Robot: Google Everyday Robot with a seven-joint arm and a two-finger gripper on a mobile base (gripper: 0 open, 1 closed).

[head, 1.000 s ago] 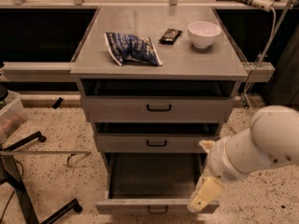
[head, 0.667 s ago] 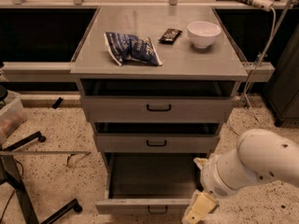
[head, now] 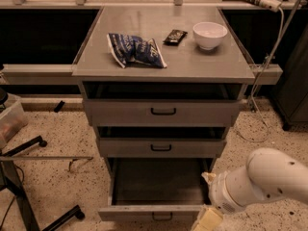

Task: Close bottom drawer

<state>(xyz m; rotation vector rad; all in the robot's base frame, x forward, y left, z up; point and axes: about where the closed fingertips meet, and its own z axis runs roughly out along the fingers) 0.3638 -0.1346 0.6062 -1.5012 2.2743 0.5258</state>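
The bottom drawer (head: 144,211) is the lowest tier of the grey cabinet. It is pulled far out, showing its dark deep tray, and its low front panel carries a small black loop handle (head: 162,218). My gripper (head: 208,220) is at the frame's bottom edge, just right of the drawer's front right corner. Its cream fingers (head: 210,216) are partly cut off by the frame. The white arm (head: 260,182) reaches in from the right.
The middle drawer (head: 161,147) and top drawer (head: 162,112) stand slightly open above. On the cabinet top (head: 211,64) lie a blue snack bag (head: 134,49), a dark bar (head: 175,36) and a white bowl (head: 209,34). A black stand (head: 29,196) is at left. A cable (head: 260,114) hangs at right.
My arm and gripper have moved down, toward the front right corner of the bottom drawer. The drawer itself has not moved.
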